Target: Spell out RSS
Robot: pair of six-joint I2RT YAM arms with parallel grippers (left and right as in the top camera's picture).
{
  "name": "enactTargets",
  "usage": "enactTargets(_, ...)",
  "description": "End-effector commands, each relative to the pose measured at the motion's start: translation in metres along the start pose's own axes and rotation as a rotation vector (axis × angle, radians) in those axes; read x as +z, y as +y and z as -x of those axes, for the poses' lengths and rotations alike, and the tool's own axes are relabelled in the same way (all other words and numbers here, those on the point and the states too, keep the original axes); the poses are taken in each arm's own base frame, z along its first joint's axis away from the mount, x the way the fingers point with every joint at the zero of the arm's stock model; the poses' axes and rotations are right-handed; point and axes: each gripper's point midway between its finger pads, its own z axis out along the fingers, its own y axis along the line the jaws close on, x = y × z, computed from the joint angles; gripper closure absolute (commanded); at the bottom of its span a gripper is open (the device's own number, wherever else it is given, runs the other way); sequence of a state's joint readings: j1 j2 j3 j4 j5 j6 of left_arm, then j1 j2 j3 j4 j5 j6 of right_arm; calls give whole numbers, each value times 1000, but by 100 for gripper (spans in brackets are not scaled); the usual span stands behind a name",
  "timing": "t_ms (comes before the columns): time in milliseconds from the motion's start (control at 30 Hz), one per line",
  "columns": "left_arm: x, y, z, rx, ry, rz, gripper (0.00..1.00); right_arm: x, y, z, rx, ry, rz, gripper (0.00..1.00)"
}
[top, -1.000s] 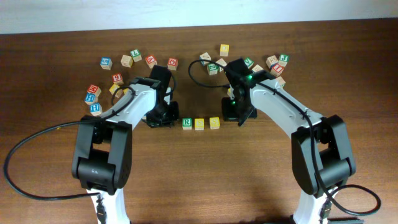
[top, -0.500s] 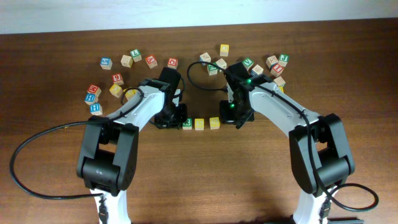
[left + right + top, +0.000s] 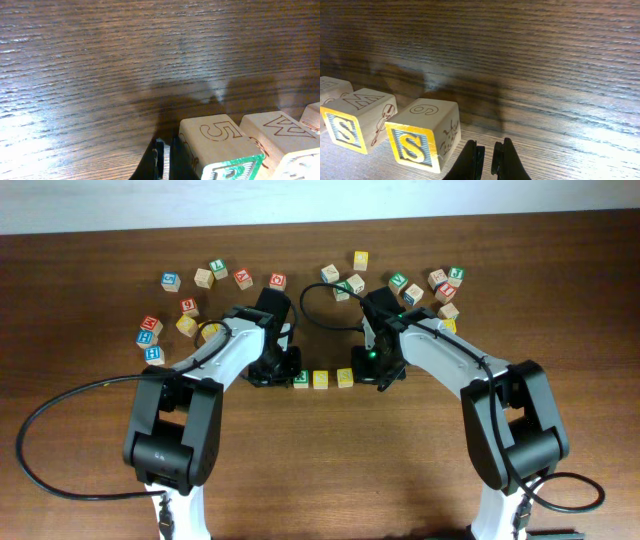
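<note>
Three wooden letter blocks stand in a row mid-table: a green R block (image 3: pixel 301 379), a yellow S block (image 3: pixel 320 379) and a second yellow S block (image 3: pixel 344 377). My left gripper (image 3: pixel 272 372) is shut, down at table level against the R block's left side; in the left wrist view its fingers (image 3: pixel 165 161) sit beside the R block (image 3: pixel 220 145). My right gripper (image 3: pixel 368 370) is shut and empty, just right of the end S block. The right wrist view shows its fingers (image 3: pixel 488 156) a little apart from that S block (image 3: pixel 415 142), with the other S block (image 3: pixel 350 125) beyond.
Several loose letter blocks lie scattered at the back left (image 3: pixel 190 305) and back right (image 3: pixel 440 285). Black cables loop off both arm bases (image 3: pixel 40 440). Bare wood lies in front of the row.
My left gripper has moved right, up to the R block. My right gripper has moved slightly left toward the end S block. The three blocks stay in their row.
</note>
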State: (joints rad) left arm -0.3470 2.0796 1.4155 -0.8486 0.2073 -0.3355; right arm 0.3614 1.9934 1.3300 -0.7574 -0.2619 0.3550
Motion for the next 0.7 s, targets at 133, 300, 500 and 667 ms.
enactTargets(133, 21, 3, -13, 7, 70, 5, 100, 5, 8, -7, -3, 37, 59, 96)
enactTargets(300, 21, 3, -15, 7, 77, 7, 100, 5, 8, -7, -3, 36, 59, 96)
enactTargets(500, 21, 2, -16, 11, 78, 7, 100, 5, 8, -7, 0, 37, 59, 96)
enactTargets(667, 21, 2, -16, 11, 78, 7, 100, 5, 10, -7, -4, 38, 63, 96)
